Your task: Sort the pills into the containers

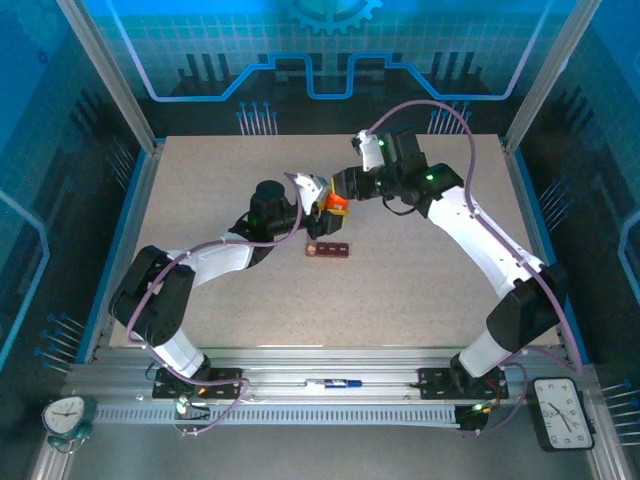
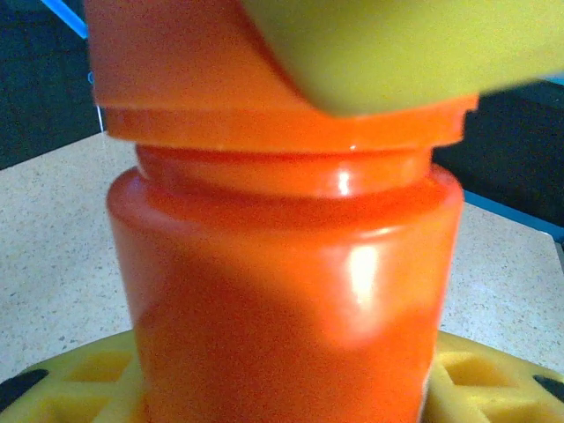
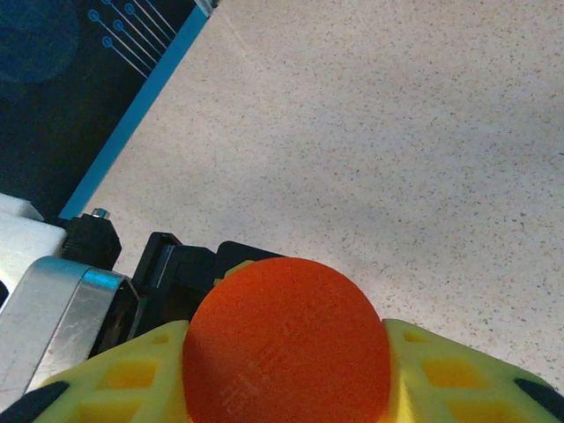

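Top external, table (image 1: 420,290): pale, speckled.
Left gripper (image 1: 322,204): grasping orange bottle (image 1: 337,211) by its body, mid-table.
Right gripper (image 1: 342,191): clenched on bottle's cap (image 3: 286,344).
Containers (image 1: 328,249): flat on table, just near of bottle, apart from both grippers.

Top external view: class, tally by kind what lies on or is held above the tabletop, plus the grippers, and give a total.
Orange pill bottle: 1
Red-brown compartment bar: 1
Grippers: 2, left gripper and right gripper
Total: 4
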{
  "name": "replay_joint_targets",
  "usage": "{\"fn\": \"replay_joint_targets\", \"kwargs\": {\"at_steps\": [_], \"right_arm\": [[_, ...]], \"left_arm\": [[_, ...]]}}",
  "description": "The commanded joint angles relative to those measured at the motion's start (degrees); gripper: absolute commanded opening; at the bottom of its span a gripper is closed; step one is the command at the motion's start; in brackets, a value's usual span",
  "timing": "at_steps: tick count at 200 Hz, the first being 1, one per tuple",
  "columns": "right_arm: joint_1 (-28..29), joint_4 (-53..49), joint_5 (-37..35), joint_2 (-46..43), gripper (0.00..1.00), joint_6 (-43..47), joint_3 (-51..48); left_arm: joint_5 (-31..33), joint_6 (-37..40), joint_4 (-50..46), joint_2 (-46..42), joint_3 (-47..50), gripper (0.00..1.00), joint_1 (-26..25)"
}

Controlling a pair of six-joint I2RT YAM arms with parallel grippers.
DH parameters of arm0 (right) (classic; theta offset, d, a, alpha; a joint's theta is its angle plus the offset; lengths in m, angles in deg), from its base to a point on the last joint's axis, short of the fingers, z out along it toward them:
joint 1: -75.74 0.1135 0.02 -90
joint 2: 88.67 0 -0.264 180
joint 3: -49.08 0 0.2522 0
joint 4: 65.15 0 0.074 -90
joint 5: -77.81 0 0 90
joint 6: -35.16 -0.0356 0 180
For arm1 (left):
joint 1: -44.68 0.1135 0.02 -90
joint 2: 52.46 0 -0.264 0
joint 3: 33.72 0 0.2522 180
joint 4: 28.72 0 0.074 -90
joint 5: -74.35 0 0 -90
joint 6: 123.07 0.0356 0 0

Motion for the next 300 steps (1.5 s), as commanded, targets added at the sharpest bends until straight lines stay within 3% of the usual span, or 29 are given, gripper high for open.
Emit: {"fn": "replay_joint_targets", "kwargs": {"at_steps": [1, 87, 128, 193, 232, 300], "right_arm": [[0.2, -6.0, 7.2, 1.0, 0.45, -1.5, 2.1], [-1.1, -9.6, 7.6, 0.6, 0.81, 1.1, 9.0], [-2.6, -10.1, 9.3, -1.1, 0.9, 3.0, 9.6], [-8.6, -7.8, 20.8, -3.2, 0.9, 11.6, 8.5], [-9.4, -8.6, 25.6, -2.7, 0.89, 16.4, 9.2], [-9.2, -7.1, 27.4, -1.2, 0.84, 15.5, 9.8]], "left_arm": [[-1.1, -0.9, 11.3, -2.3, -2.6, 0.14, -0.8], [-1.9, -1.6, 11.3, -1.0, -2.7, 0.14, -0.5], [-3.1, -2.3, 11.6, -1.1, -2.5, 0.14, -0.2], [-10.4, -6.0, 11.6, -0.9, -3.9, 0.14, 0.7], [-14.2, -10.3, 12.9, -0.5, -4.9, 0.14, 1.2], [-16.7, -14.2, 15.2, 0.7, -5.7, 0.15, 1.6]]}}
